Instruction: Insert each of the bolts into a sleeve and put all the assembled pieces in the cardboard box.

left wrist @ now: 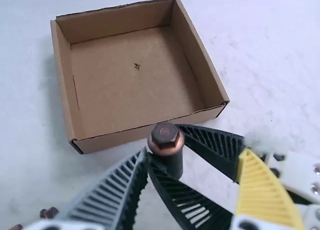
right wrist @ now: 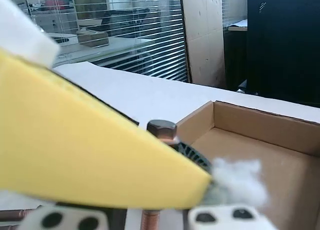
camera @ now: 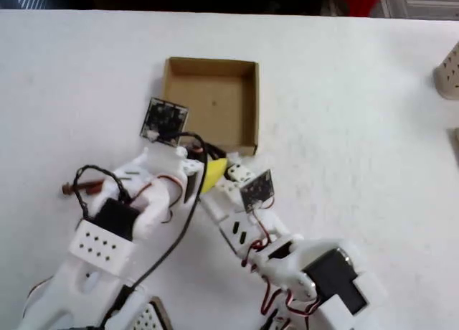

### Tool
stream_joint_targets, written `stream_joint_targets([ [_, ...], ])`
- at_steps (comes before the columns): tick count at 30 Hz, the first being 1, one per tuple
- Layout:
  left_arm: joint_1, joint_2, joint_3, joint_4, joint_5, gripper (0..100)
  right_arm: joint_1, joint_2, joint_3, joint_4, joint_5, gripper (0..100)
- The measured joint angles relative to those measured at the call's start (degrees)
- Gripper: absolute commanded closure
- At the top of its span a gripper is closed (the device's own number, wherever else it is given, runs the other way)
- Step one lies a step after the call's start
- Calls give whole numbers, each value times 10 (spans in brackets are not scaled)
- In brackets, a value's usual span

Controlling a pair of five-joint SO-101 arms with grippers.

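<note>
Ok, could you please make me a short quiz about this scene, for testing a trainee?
1. True or false: the cardboard box already holds an assembled piece.
2. Where is the copper-headed bolt? A) lying in the box; B) standing in the black sleeve; C) loose beside the box.
3. Short answer: what lies on the table beside the left arm, away from the box?
Key: 1 false; 2 B; 3 spare bolts.
</note>
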Motion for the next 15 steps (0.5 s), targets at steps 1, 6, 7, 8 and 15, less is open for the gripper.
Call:
stream_joint_targets([
  [1,0,-3,0,0,0,697,0,0,0,0,0,979],
  [6,3,-84,-4,6,32,698,3,-1,-1,-1,0,979],
  [7,3,-105,-10,5,49,698,4,-1,-1,-1,0,979],
  [8,3,-125,-17,-4,63,698,4,-1,-1,-1,0,979],
  [15,-60,-162,-46,-82,136,701,3,-1,-1,-1,0,979],
])
